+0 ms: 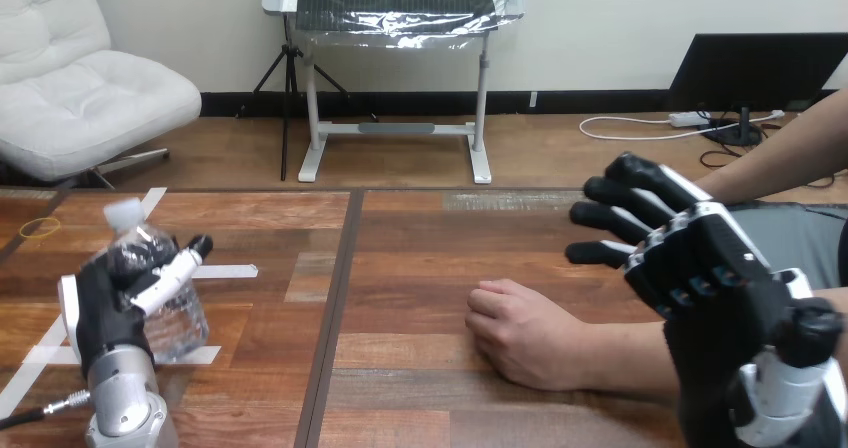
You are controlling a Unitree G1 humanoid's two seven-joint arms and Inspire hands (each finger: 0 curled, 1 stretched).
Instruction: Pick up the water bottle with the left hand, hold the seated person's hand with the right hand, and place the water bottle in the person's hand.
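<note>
Right hand (700, 260), fingers spread, hovered beside the person's hand (520, 338); left hand (105, 308) gripped the water bottle (178, 326) far left.

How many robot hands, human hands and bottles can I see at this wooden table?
Clear plastic water bottle with a white cap: 1.
Black-and-white robot hands: 2, the left hand curled round the bottle, the right hand raised, open.
Person's hand: 1, a fist resting on the table; a second forearm runs behind the right hand.
Total: 4.
</note>
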